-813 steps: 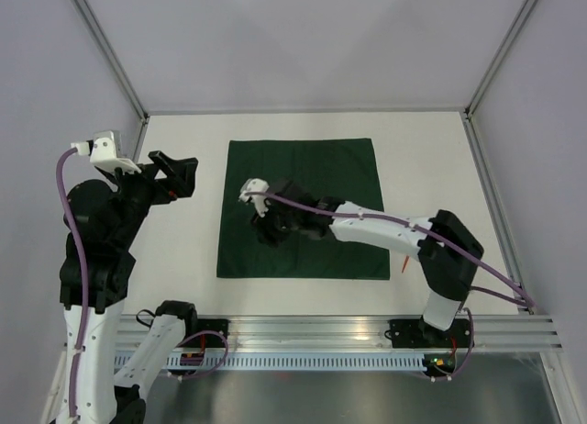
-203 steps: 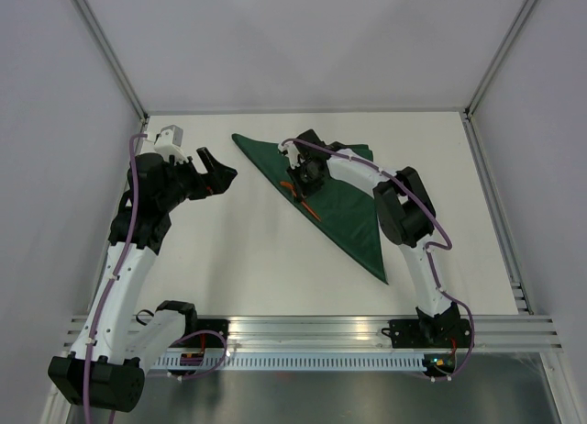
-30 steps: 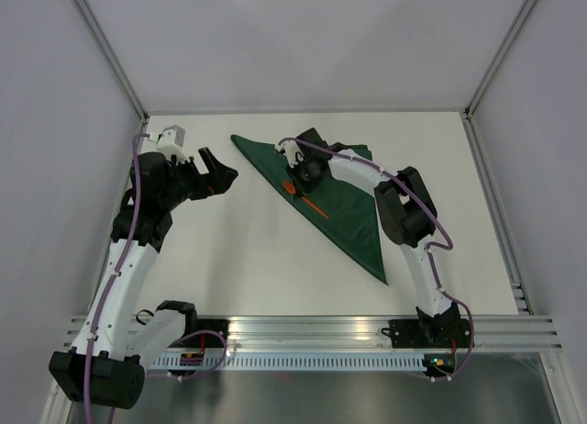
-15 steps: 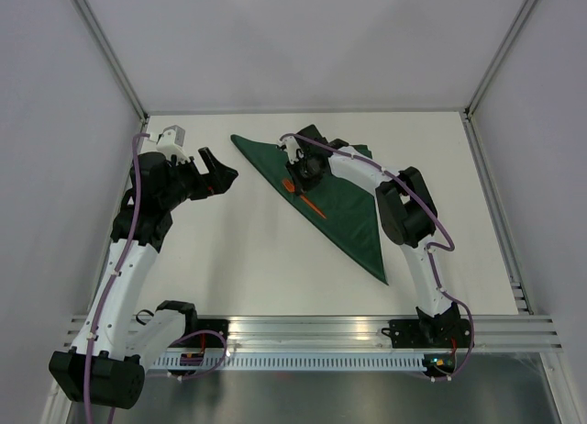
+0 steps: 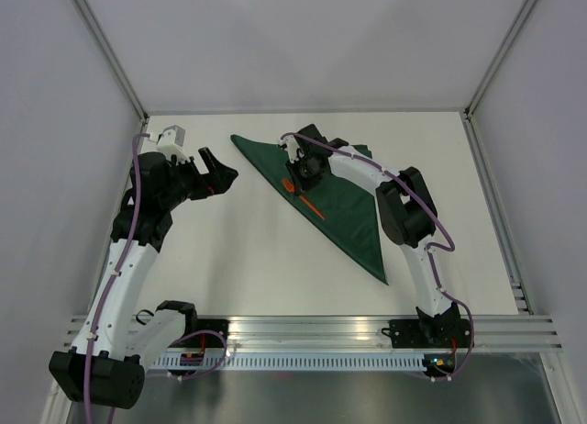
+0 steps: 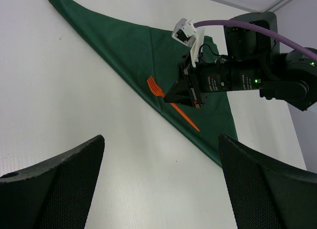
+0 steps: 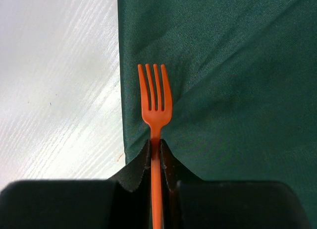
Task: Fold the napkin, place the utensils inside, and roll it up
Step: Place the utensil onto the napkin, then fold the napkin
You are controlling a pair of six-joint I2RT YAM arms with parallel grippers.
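**On the napkin's long edge: one fork, pinched by the right gripper**

On the table [image 5: 229,259] lies one napkin [image 5: 353,204], folded to a triangle. Its long folded edge runs from the far left down to the near right. One fork [image 7: 155,97] rests on the cloth just inside that edge, with its long axis parallel to it. The tines point to the far-left tip and the handle trails toward the near-right tip.

The right gripper [image 7: 155,148] is narrowed on the fork's neck, a finger touching each side. The fork runs straight out ahead of it, tines forward and flat on the cloth. It looks laid in place but not yet let go.

The left gripper [image 5: 218,170] is spread wide and holds nothing. It hangs over bare table to the left of the napkin, well apart from cloth and fork.

The right arm is by far the nearer to both. The roll probably has to go across the fork's axis, from the long edge toward the far-right square corner, so the fork must stay parallel to the fold once released.

Count: one napkin, one fork, two grippers.
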